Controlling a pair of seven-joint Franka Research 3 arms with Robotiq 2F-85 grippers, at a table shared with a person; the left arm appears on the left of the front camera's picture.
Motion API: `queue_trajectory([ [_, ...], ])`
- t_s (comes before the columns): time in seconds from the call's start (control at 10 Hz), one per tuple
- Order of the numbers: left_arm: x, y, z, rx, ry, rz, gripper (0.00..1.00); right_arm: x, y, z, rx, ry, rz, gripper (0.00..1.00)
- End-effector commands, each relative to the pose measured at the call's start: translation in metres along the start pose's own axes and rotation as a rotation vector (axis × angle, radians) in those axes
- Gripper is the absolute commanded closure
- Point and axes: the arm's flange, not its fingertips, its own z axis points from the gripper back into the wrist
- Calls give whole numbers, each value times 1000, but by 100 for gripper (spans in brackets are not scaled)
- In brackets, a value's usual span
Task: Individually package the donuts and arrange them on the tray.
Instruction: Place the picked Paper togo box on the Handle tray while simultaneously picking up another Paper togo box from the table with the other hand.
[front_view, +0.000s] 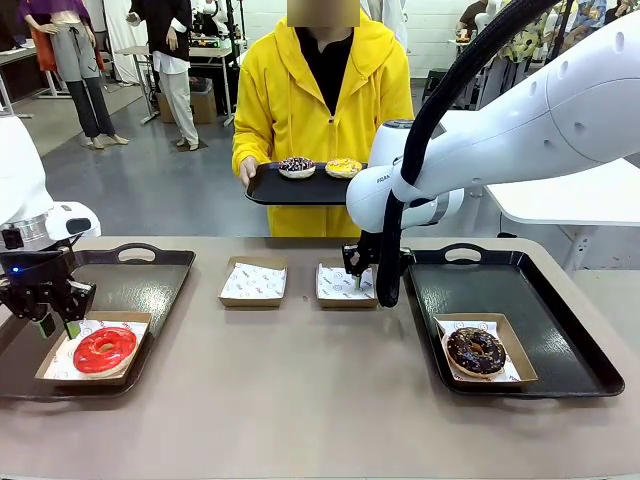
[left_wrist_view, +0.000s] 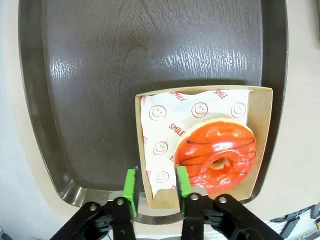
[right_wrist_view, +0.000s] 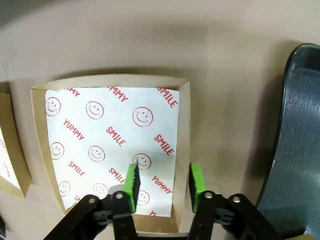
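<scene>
While its pads stand apart astride one wall of a lined box (left_wrist_view: 261, 130), the left hand (left_wrist_view: 156, 176) hangs by the red donut (left_wrist_view: 217, 156) inside it, on the left tray (left_wrist_view: 100, 75). The right hand (right_wrist_view: 163, 172), likewise parted, straddles a wall of an empty box (right_wrist_view: 110, 125) on the surface (right_wrist_view: 150, 40). A chocolate donut (front_view: 476, 351) sits boxed on the right tray (front_view: 560, 300). A person (front_view: 320, 90) holds a third tray (front_view: 270, 188) with a sprinkled donut (front_view: 296, 166) and a yellow donut (front_view: 343, 166).

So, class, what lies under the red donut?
White paper printed with smiley faces, lining a cardboard box that rests on the dark tray. The paper right beneath the donut is covered, so its print there cannot be seen.
</scene>
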Motion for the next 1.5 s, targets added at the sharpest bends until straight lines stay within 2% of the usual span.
queue_trajectory([
  [0.0, -7, 5, -3, 0, -15, -17, 0, 1, -2, -2, -14, -10, -16, 87],
  [0.1, -7, 5, -3, -2, -14, -22, 0, 1, -2, -2, -10, -10, -20, 97],
  [0.3, -8, 5, -2, -7, -12, -31, 0, 0, -2, -2, -16, -12, -24, 100],
  [0.4, -8, 5, -2, -11, -8, -29, 20, 0, -3, -2, -17, -13, -27, 100],
  [0.6, -8, 5, -2, -12, -4, -22, 1, 0, -3, 0, -18, -15, -32, 100],
  [0.7, -8, 5, 1, -30, -5, -18, 1, 0, -3, 1, -16, -16, -40, 100],
  [0.8, -9, 10, 10, -111, 3, 36, 1, -4, -1, 10, -31, 34, -61, 100],
  [0.9, -13, 20, 27, -279, -8, 64, 1, -9, 1, 29, -52, 49, -69, 100],
  [1.1, -28, 49, 58, -601, -51, 17, 1, -18, 4, 78, -75, 15, -81, 100],
  [1.3, -41, 102, 85, -878, -146, 40, 1, -26, 6, 128, -83, -34, -90, 100],
  [1.4, -47, 126, 91, -966, -176, 55, 1, -27, 8, 147, -84, -47, -98, 100],
])
